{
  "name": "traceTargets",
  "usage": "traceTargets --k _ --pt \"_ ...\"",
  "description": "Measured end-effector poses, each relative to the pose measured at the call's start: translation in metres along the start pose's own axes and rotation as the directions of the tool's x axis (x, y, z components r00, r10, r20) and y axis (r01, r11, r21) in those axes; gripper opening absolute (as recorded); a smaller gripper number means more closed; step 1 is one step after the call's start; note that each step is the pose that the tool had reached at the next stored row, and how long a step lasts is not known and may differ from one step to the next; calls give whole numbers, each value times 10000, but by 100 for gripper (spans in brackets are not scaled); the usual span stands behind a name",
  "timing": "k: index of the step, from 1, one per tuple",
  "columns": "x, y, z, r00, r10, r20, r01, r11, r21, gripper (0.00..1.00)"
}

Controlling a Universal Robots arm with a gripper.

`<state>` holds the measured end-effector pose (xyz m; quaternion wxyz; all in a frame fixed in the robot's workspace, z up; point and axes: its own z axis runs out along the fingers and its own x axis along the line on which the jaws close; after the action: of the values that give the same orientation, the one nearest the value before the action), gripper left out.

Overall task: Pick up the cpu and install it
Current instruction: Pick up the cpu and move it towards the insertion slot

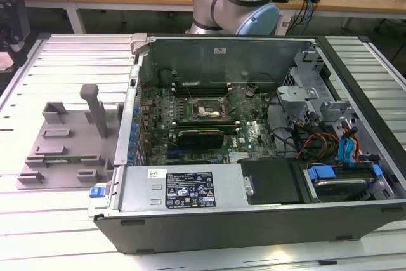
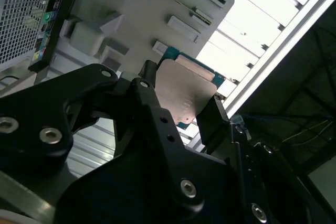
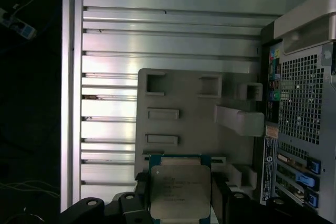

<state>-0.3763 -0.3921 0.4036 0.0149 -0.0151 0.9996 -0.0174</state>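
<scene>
First wrist view shows the cpu [image 3: 180,191] between the two black fingers [image 3: 230,205] of the gripper [image 3: 180,203]. The pincer is closed narrowly on the chip's two opposite edges, and the silvery top of the chip faces the camera with a thin teal rim around it. Behind the chip lies the grey tray [image 3: 178,98] with its raised blocks, on the slatted aluminium table [image 3: 157,24]. The perforated back of the computer case [image 3: 302,103] stands just beside the tray.

In the second wrist view the cpu [image 2: 186,90] is seen from a low angle, with one finger [image 2: 152,103] pressing on each side of it.

In the exterior view the tray [image 1: 66,138] lies at the exterior view's left of the open case [image 1: 254,220]. The black socket [image 1: 206,111] sits on the green motherboard [image 1: 247,134] inside the case, well apart from the tray.
</scene>
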Motion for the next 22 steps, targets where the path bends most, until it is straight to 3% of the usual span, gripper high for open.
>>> traceTargets --k 6,9,11,22 --pt "-220 -6 6 10000 0 -1 0 10000 0 55" --pt "-295 -9 9 10000 0 -2 0 10000 0 55" --pt "-394 -11 12 10000 1 -3 -1 10000 0 55" --pt "-669 -20 20 10000 0 -8 0 10000 0 55"
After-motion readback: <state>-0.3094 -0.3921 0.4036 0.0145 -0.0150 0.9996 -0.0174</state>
